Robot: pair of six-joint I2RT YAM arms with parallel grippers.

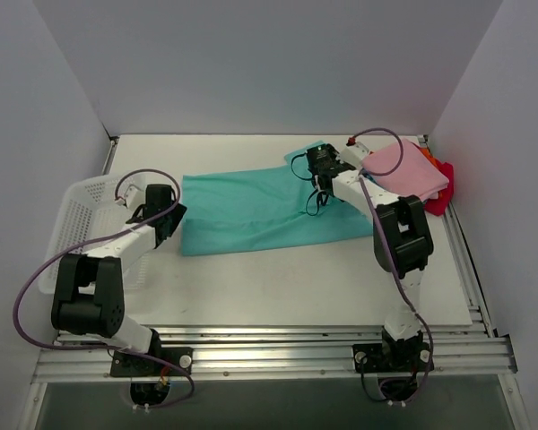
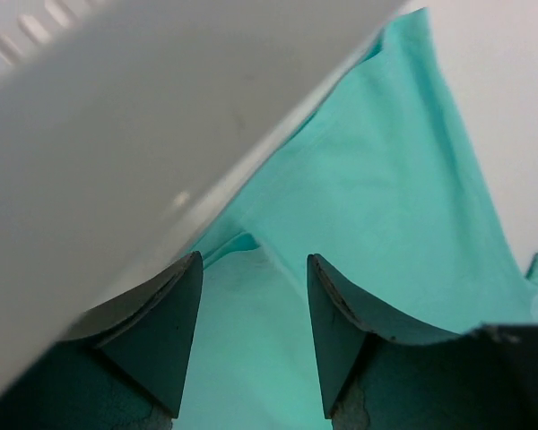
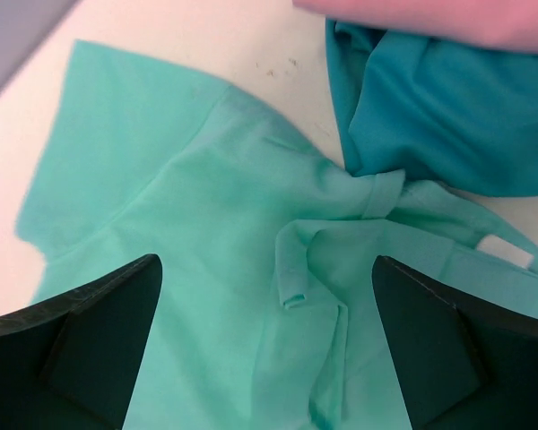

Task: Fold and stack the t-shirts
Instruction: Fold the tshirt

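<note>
Teal-green shirt (image 1: 260,212) lies flat, stretched between the two claws. Right claw (image 3: 266,264) is released, jaws wide, over the collar, with a sleeve to its left. Left claw (image 2: 253,260) is also released, jaws either side of the hem edge, nothing pinched.

Step looks like: grab both ends and fold. Right should take the shoulder, not the bunched collar; left should take a hem corner; lift both together so the cloth doesn't drag.

Folded stack sits just ahead-right of the right claw: pink shirt (image 1: 403,168) on top, teal-blue (image 3: 448,116) under it, red (image 1: 438,202) and orange (image 1: 442,167) peeking out.

Basket (image 1: 67,224) is close on the left claw's left. No cloth visible in it, though the arm hides part.
</note>
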